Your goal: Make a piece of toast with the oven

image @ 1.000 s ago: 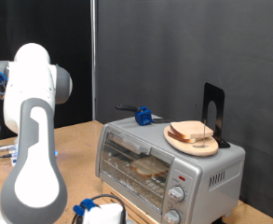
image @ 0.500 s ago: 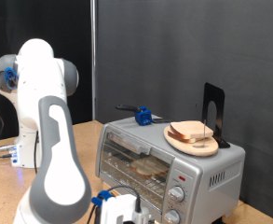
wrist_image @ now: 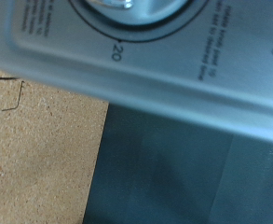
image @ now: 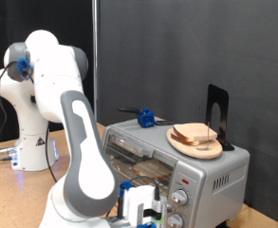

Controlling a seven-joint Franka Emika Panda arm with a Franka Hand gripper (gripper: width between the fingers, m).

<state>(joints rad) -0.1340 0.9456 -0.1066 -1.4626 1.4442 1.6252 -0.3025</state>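
Note:
The silver-grey oven stands at the exterior view's right with its glass door shut. A piece of toast shows dimly through the glass on the rack, partly hidden by my arm. My gripper is low at the oven's front, just left of the round knobs. Its fingers do not show clearly. The wrist view is pressed close to the oven's control panel: the rim of a knob dial and a "20" mark show at its top, with the table and a dark surface below. No fingers show there.
A plate of piled bread slices sits on the oven's top, with a black-handled tool with a blue block on it and a black upright stand beside it. The wooden table runs under the oven. A black curtain hangs behind.
My arm has swung from the exterior view's left towards the oven. The gripper has moved right along the bottom edge and now sits by the knobs.

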